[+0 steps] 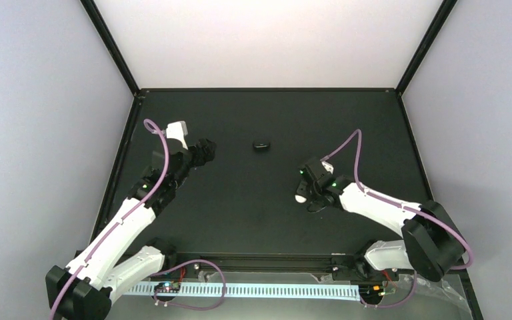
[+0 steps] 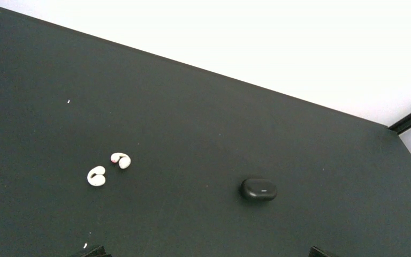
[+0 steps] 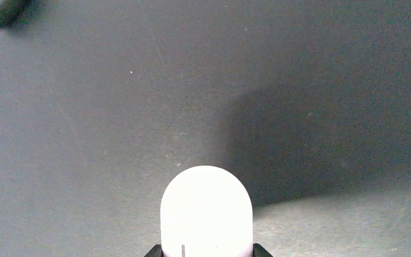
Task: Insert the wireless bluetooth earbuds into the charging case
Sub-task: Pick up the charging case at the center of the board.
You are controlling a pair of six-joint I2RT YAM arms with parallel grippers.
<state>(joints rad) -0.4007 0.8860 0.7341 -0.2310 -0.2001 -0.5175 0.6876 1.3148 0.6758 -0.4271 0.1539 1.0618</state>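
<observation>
Two white earbuds (image 2: 96,176) (image 2: 121,159) lie side by side on the black table in the left wrist view; I cannot make them out in the top view. A small black oval case (image 2: 258,189) lies shut to their right, and it also shows in the top view (image 1: 261,145). My left gripper (image 1: 207,150) (image 2: 203,252) is open and empty, short of both. My right gripper (image 1: 301,195) (image 3: 207,252) is shut on a white rounded case (image 3: 206,209), held just above the table; this case shows white in the top view (image 1: 300,197).
The black table (image 1: 253,220) is walled by white panels with black frame posts at the back corners. A blurred dark shape (image 3: 0,12) sits at the top left of the right wrist view. A cable strip (image 1: 253,291) runs along the near edge.
</observation>
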